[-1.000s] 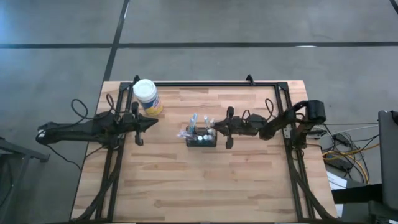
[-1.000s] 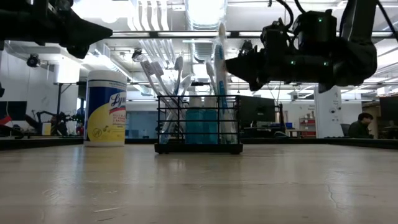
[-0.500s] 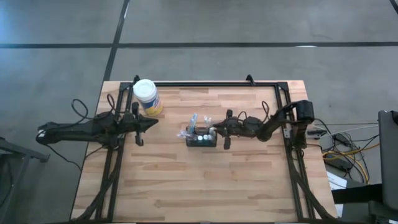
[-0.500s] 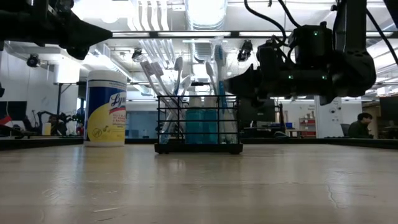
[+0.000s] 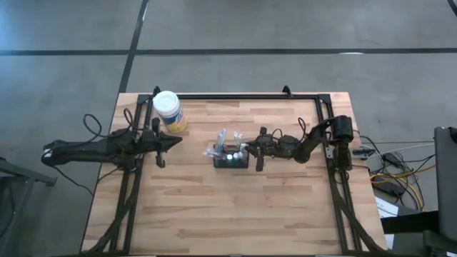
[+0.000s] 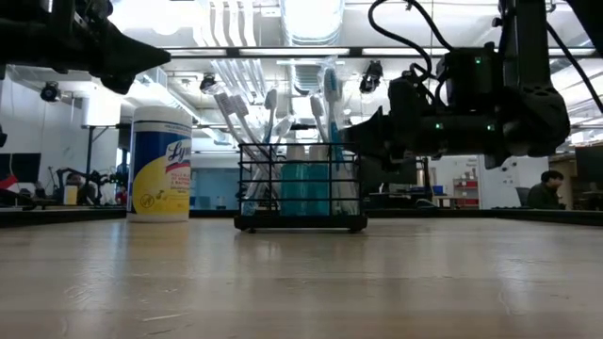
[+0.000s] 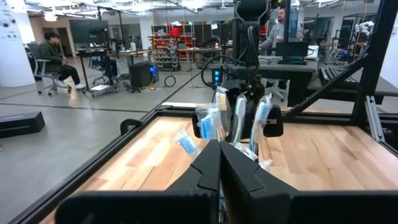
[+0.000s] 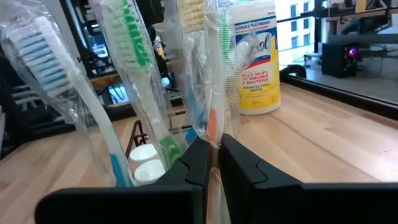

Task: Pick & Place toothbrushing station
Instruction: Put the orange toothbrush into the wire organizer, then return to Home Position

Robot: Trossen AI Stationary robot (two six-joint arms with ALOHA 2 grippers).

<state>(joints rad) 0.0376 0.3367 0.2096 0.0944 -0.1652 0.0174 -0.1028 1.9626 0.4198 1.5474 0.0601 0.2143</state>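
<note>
The toothbrushing station (image 5: 232, 160) is a small black mesh box standing on its base at the middle of the table. It holds several wrapped toothbrushes (image 6: 332, 104) and blue tubes; it also shows in the low view (image 6: 301, 184). My right gripper (image 5: 248, 150) is at the station's right end, at the level of its top rim (image 6: 356, 135), its fingers nearly together among the brushes (image 8: 215, 158). My left gripper (image 5: 178, 140) is shut and empty above the table, left of the station (image 7: 219, 163). My right gripper comes in level from the table's right. Its fingers (image 8: 198, 163) close at the station's right end by the top rim, where a wrapped brush with an orange grip (image 8: 211, 134) runs down between them. Whether they hold the mesh wall or only the wrapper, I cannot tell.
A round yellow wipes canister with a white lid (image 5: 168, 108) stands at the far left of the table, behind my left gripper. A black frame (image 5: 235, 96) runs along the table's far edge and sides. Bare wood (image 5: 228, 214) lies toward the near edge.
My right gripper has gone down at the station's right end. The brushes' wrappers have shifted a little toward the left.
</note>
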